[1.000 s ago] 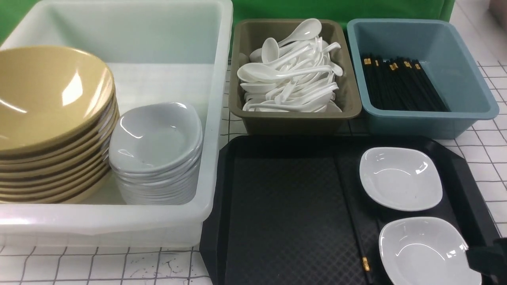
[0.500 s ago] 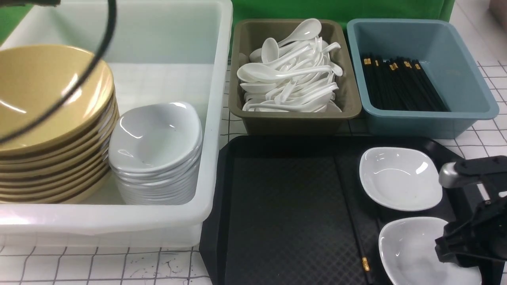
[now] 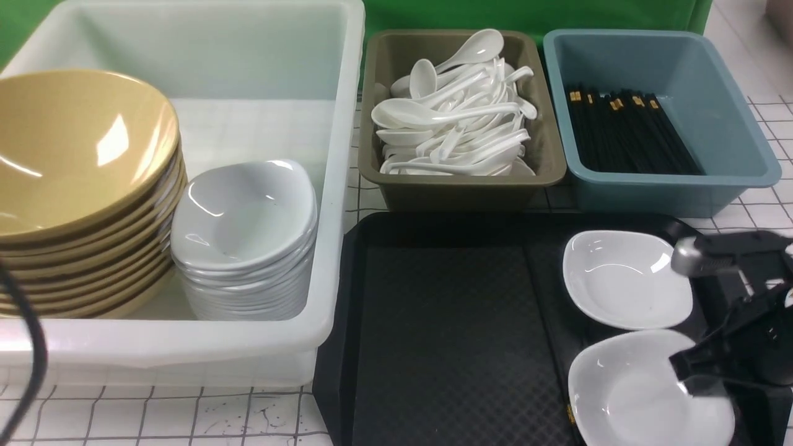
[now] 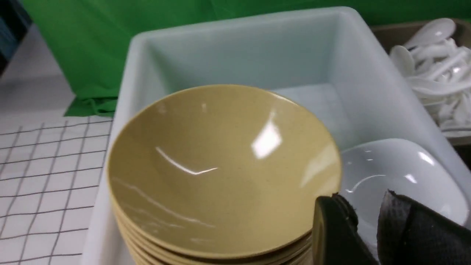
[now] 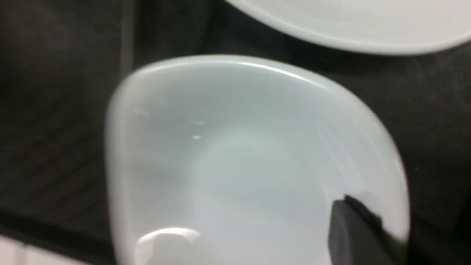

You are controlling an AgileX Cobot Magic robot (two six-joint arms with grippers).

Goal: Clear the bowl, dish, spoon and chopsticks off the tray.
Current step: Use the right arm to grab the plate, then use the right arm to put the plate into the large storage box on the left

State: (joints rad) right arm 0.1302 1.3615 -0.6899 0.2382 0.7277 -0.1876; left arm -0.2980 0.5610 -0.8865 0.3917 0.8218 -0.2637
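Note:
The black tray [image 3: 446, 334] holds two white dishes. My right gripper [image 3: 697, 378] is closing on the right rim of the near dish [image 3: 632, 396], which is tilted. In the right wrist view one finger [image 5: 353, 232] is inside this dish [image 5: 235, 158] and the other is outside the rim. The far dish [image 3: 626, 279] lies flat. Black chopsticks [image 3: 548, 322] lie on the tray left of the dishes, their near end under the near dish. My left gripper [image 4: 362, 197] is nearly closed over the white tub, between the stacked yellow bowls [image 4: 220, 165] and stacked white dishes [image 4: 404, 173]. No spoon or bowl is on the tray.
The white tub [image 3: 260, 347] at left holds the yellow bowl stack [image 3: 74, 155] and a white dish stack [image 3: 245, 217]. An olive tub [image 3: 458, 186] of white spoons and a blue tub [image 3: 669, 186] of chopsticks stand behind the tray. A black cable [image 3: 28, 353] hangs at the left edge.
My right gripper came in from the right, began closing on the near dish's rim and dragged it left and tilted it. The left arm's cable swung from the upper left to the lower left.

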